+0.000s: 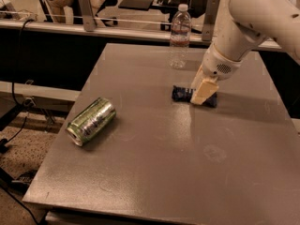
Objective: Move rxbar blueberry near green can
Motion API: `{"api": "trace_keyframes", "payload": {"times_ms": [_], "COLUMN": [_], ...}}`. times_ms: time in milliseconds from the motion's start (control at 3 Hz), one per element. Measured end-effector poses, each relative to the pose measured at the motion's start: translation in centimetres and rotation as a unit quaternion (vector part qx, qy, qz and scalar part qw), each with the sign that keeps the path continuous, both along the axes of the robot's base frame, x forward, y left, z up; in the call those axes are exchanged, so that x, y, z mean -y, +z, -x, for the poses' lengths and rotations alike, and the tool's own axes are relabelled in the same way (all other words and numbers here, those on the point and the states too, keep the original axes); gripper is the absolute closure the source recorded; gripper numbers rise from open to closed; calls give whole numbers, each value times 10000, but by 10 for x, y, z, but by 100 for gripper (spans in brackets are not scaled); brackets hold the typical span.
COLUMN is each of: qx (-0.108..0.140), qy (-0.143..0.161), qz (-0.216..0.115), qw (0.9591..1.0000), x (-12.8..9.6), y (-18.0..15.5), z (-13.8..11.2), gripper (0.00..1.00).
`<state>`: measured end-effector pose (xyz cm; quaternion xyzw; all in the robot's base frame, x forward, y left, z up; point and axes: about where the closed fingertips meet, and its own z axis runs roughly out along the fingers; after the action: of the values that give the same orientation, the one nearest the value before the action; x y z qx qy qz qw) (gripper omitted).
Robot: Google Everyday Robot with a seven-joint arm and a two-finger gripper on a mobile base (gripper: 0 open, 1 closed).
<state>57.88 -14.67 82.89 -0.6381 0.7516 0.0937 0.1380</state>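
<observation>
The rxbar blueberry (pixel 182 94) is a small dark navy wrapper lying flat on the grey table (pixel 154 172), right of centre toward the back. My gripper (pixel 202 93) comes down from the white arm at the upper right, directly over the bar's middle, covering part of it. The green can (pixel 91 121) lies on its side near the table's left edge, well apart from the bar, its silver top facing front-left.
A clear plastic water bottle (pixel 180 36) stands upright at the back of the table, just behind the bar. Behind the table runs a rail with posts (pixel 86 9). The floor and cables (pixel 18 125) are on the left.
</observation>
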Motion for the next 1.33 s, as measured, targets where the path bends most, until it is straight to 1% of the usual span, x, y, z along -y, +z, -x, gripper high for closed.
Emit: {"api": "trace_keyframes", "payload": {"times_ms": [333,667,1000,1333], "qx": [0,158,228,254], "qy": [1,574,1009,1522], "qz": [0,-208,-351,-463], "qw": [10000,9980,9940,9869], "x": [0,-39,-66,-99], "y": [0,35,52,61], "z": [0,24,41,64], "gripper": [100,100,100,100]}}
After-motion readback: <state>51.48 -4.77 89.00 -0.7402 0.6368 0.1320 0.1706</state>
